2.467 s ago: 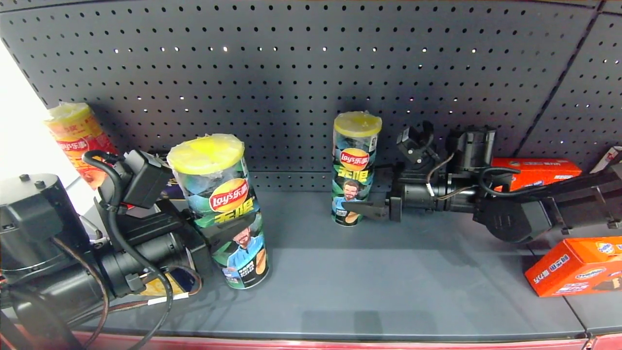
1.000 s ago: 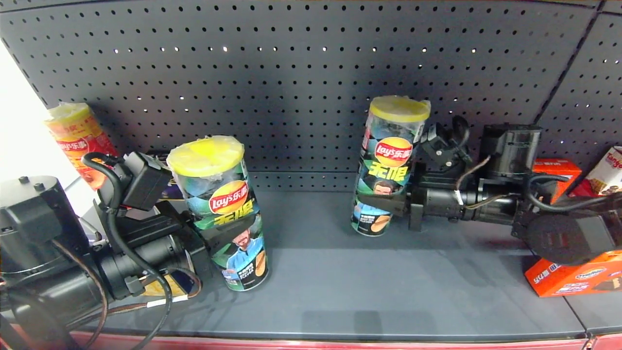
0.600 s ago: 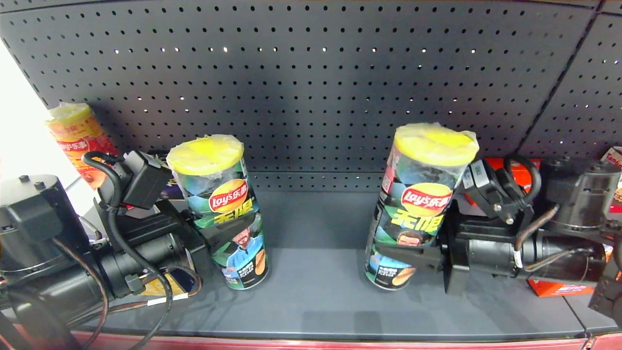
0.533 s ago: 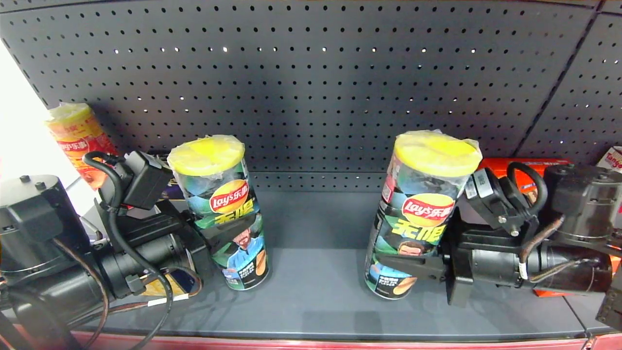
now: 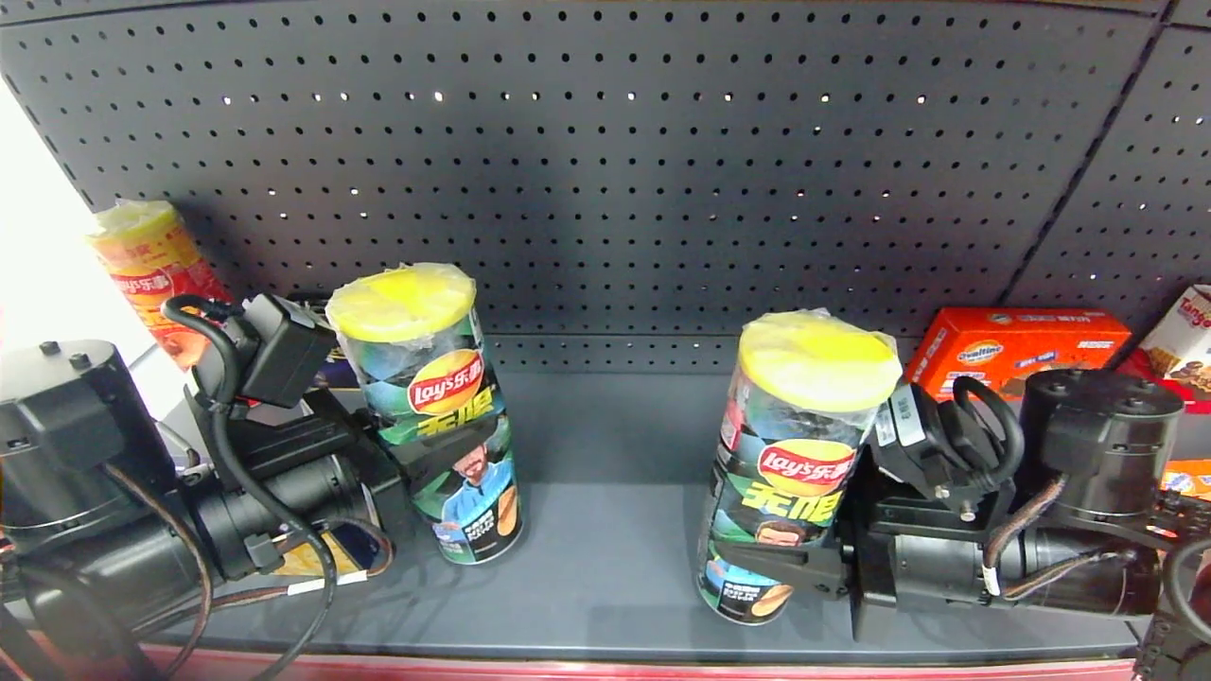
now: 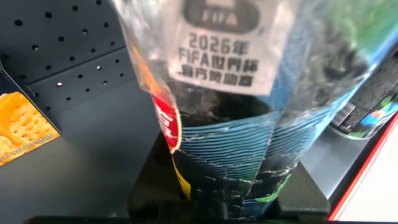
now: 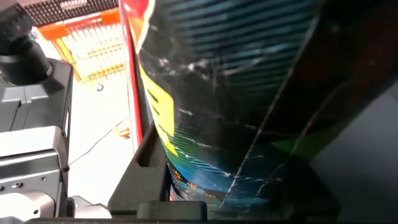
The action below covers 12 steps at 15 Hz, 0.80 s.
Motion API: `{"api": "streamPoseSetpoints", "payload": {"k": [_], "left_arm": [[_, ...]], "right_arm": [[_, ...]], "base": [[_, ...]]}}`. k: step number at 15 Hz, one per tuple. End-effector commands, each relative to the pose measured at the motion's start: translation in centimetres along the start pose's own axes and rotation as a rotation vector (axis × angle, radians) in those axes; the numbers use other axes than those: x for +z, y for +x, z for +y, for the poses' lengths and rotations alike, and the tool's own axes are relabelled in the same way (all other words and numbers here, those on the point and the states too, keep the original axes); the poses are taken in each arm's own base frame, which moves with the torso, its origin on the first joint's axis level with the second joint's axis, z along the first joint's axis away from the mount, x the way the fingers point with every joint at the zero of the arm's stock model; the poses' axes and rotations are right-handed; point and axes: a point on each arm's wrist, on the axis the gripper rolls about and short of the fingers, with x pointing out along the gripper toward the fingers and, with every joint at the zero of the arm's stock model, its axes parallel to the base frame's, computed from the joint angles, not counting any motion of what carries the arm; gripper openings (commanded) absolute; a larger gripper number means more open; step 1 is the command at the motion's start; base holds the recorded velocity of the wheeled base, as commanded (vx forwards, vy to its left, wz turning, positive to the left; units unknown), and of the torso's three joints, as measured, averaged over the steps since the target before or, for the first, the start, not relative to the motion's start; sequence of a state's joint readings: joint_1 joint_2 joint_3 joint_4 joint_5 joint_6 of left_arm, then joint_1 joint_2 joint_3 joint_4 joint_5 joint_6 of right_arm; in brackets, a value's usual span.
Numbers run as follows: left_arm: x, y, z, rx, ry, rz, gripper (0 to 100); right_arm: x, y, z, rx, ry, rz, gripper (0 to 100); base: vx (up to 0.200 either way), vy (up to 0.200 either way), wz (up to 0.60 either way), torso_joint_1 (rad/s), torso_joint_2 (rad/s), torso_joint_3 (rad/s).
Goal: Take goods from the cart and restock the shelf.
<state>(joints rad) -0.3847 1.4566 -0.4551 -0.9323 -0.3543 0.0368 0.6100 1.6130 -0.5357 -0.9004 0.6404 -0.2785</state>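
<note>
At the back left corner of the shelf point(image 5: 605, 530) a red-and-yellow chip can point(image 5: 151, 270) stands close against the pegboard wall point(image 5: 605, 170). Further along, toward the left front, the left gripper point(image 5: 452, 445) is clamped across the middle of a green chip can point(image 5: 430, 407) with a yellow lid. The can is upright, with its foot down at the shelf board, and the left wrist view shows a dark finger point(image 6: 152, 180) pressed to its side. A flat yellow packet point(image 5: 307, 560) lies under that arm, near the front edge. The middle of the board lies bare between the two arms. Toward the right front, the right gripper point(image 5: 747, 553) grips a second green chip can point(image 5: 790, 463) low on its body. This can leans a little, lid toward the right, with its foot just beside the front edge — whether it touches the board cannot be told. Behind the right arm an orange box point(image 5: 1017, 345) sits at the back of the shelf against the wall. A white-and-red box point(image 5: 1183, 331) shows at the right end.
</note>
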Motion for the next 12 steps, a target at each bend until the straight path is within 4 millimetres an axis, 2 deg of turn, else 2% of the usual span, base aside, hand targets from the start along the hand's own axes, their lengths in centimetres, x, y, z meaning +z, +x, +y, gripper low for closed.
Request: {"api": "streamPoseSetpoints", "payload": {"k": [1,10,11,12], "left_arm": [[0.04,0.03,0.01,0.0,0.001,-0.002,0],[0.05,0.1,-0.05,-0.008,0.002,-0.002,0],[0.05,0.1,-0.05,-0.007,0.002,-0.002,0],[0.05,0.1,-0.05,-0.007,0.002,-0.002,0]], "right_arm": [[-1.33,0.75,-0.61,-0.003,0.022,0.029,0],[-1.82,1.01,-1.0,-0.012,0.025,0.034,0],[-1.7,0.94,-0.98,-0.015,0.013,0.031,100],[-1.59,0.77,-0.96,-0.026,-0.002,0.031,100]], "base": [[0.0,0.0,0.0,0.0,0.0,0.0],[0.0,0.0,0.0,0.0,0.0,0.0],[0.0,0.0,0.0,0.0,0.0,0.0],[0.0,0.0,0.0,0.0,0.0,0.0]]}}
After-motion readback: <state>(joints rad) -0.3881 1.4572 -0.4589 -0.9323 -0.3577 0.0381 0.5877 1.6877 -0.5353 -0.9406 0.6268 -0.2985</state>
